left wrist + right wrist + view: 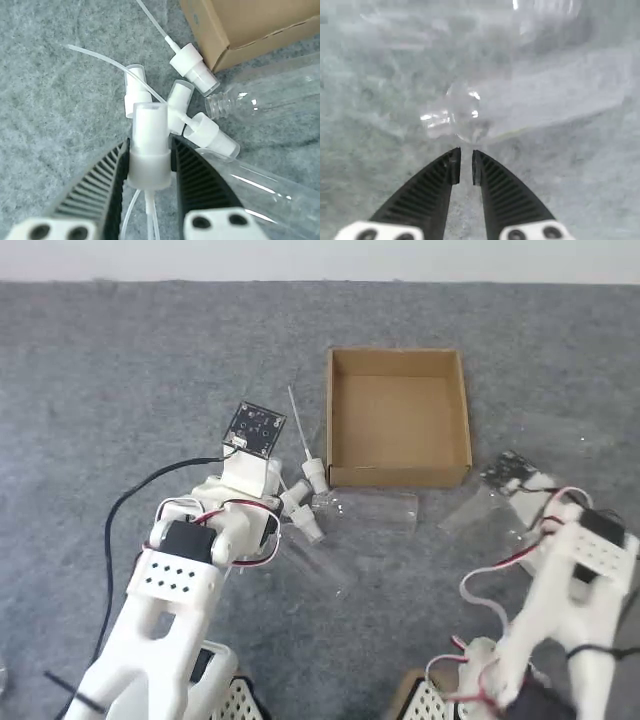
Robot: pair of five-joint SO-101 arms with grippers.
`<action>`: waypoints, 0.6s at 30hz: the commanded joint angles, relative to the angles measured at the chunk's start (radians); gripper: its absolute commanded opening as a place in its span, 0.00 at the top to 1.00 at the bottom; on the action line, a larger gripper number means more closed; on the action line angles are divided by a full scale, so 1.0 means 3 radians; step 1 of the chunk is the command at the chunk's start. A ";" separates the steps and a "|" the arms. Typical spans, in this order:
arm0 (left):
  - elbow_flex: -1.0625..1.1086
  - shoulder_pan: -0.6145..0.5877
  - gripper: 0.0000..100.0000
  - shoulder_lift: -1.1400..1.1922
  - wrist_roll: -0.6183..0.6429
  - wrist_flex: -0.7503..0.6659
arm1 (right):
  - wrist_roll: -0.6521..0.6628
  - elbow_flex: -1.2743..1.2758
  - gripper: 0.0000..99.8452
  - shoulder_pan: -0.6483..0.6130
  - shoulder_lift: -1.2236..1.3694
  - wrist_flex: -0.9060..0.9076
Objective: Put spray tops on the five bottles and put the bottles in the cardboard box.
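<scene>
Presently clamped between the ribbed black jaws of the left tool: a white plastic spray top, nozzle end away from the wrist, thin dip tube trailing back between the jaws. Just beyond it, four more white spray tops loose on the grey felt-like desk, bunched and partly overlapping. One and another right behind the held top, touching it or not, cannot tell. A third against a clear plastic bottle lying on its side. A fourth beside the corner of the open brown cardboard box, its tube cut off at the view's edge. Small faint mark printed on the box's outer wall, too small to read. Second clear bottle on its side, bare open neck toward the tops.

From above: box just past desk centre toward 12 o'clock, one clear bottle lying along its 6 o'clock wall. White left arm at 7 o'clock, tool largely hidden under its own wrist camera board. White right arm at 4 o'clock. Further clear bottles hard to make out against the grey, count uncertain.

Right tool all but closed, a thin slit between the jaws, holding nothing, tips just short of a blurred clear bottle's rounded shoulder.
</scene>
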 commanded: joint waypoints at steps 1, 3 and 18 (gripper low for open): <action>-0.0023 -0.0026 0.99 -0.0082 -0.0031 -0.0066 | -0.0046 -0.0020 0.99 -0.0325 -0.0892 0.0263; -0.0023 -0.0026 0.99 -0.0082 -0.0031 -0.0066 | -0.0041 -0.0041 0.99 -0.0355 -0.1230 0.0258; -0.0023 -0.0026 0.99 -0.0082 -0.0031 -0.0066 | 0.0946 -0.1299 0.81 -0.0386 -0.0028 0.0289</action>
